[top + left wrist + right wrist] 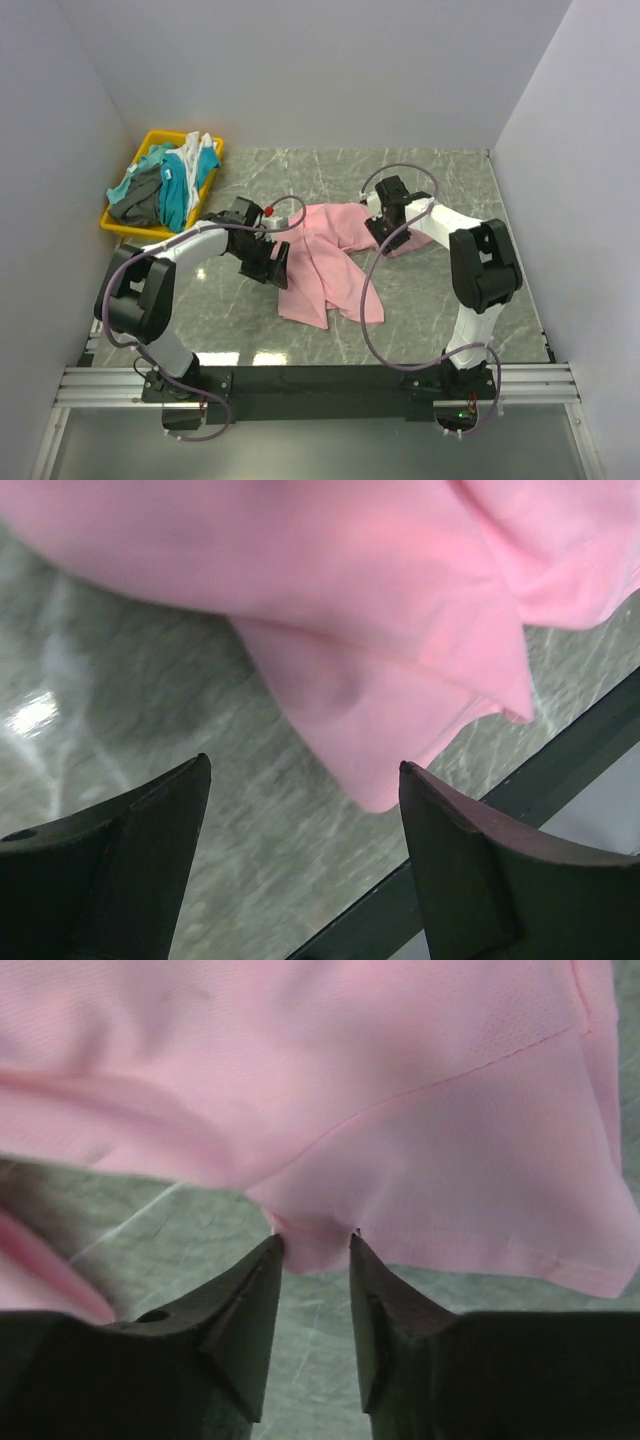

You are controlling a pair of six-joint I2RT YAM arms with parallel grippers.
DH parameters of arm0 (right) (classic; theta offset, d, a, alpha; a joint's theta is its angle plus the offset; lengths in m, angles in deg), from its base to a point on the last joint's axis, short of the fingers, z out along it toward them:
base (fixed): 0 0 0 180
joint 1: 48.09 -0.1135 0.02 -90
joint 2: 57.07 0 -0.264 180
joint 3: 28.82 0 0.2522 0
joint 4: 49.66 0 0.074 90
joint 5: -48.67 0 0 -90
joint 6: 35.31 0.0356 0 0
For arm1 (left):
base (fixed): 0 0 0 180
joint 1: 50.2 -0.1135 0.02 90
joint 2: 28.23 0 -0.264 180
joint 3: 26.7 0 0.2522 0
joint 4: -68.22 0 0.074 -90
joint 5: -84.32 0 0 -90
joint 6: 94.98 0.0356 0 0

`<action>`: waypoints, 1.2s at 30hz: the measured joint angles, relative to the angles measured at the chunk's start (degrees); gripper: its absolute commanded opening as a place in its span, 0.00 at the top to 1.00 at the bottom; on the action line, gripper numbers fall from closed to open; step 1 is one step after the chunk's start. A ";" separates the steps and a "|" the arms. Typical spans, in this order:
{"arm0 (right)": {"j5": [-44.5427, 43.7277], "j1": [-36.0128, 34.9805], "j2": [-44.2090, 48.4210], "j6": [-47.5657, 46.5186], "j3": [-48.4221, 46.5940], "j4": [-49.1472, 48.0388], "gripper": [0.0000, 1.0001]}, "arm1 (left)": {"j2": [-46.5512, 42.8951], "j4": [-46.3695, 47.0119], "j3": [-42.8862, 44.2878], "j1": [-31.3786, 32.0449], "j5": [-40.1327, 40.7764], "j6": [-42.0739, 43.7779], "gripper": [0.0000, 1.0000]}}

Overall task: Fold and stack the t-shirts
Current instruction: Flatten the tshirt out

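A light pink t-shirt (330,265) lies crumpled and spread in the middle of the marble table. My left gripper (278,262) sits at its left edge, low over the table. In the left wrist view this gripper (303,765) stands open with a corner of the pink t-shirt (400,680) reaching in between its fingertips, by the right finger. My right gripper (385,232) is at the shirt's upper right part. In the right wrist view its jaws (315,1240) are drawn in on a small pucker of the pink t-shirt (400,1060), both tips touching it.
A yellow bin (150,140) stands at the back left, holding teal (180,190), dark grey (140,200) and white (197,150) t-shirts in a heap. A black rail (560,750) runs along the table's near edge. White walls close in the sides and back.
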 measured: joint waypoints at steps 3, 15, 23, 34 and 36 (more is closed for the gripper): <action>-1.95 0.17 -2.34 0.07 0.00 -0.92 0.77 | 1.25 1.95 0.02 1.57 0.04 -1.99 0.22; -2.99 7.96 -1.38 -0.72 0.87 -1.25 1.00 | 14.25 3.48 9.22 0.00 0.96 -5.05 1.00; -0.42 14.86 6.49 -4.20 4.44 2.08 1.00 | 23.06 -2.75 31.82 -12.92 7.19 0.44 0.96; 2.21 13.97 9.62 -5.84 7.72 4.83 1.00 | 25.16 -8.15 39.69 -15.26 7.10 10.14 0.39; 2.21 13.97 9.64 -5.86 7.78 4.98 1.00 | 19.32 -9.09 33.66 -14.49 5.77 12.35 0.40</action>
